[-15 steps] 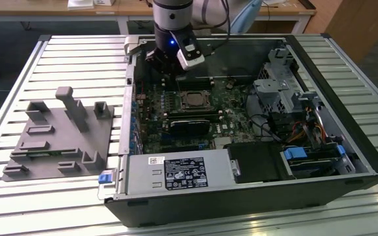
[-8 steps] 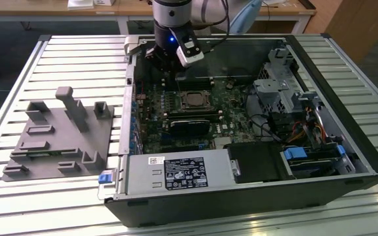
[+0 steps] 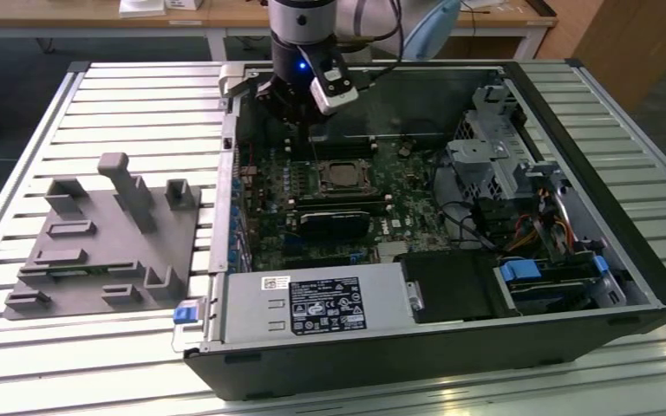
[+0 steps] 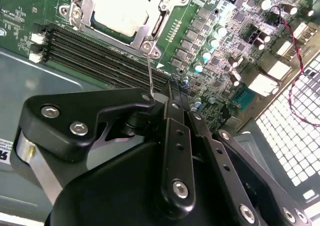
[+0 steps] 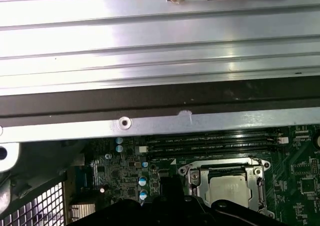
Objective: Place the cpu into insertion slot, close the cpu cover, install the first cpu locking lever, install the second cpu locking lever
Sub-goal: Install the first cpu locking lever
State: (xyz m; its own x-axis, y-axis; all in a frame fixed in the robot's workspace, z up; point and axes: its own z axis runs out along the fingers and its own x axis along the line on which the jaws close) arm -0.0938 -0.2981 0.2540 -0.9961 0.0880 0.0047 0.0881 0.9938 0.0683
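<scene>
So the gripper (image 4: 167, 88) looks pinched shut on the thin locking lever (image 4: 149, 71), which stands upright off a corner of the insertion slot (image 4: 75, 9). The cpu (image 4: 120, 8) sits seated there under the closed cpu cover (image 4: 156, 22), just past the fingertips.

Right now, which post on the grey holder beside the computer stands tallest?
The middle post along the far edge of the grey holder; it rises well above the short blocks on either side.
</scene>
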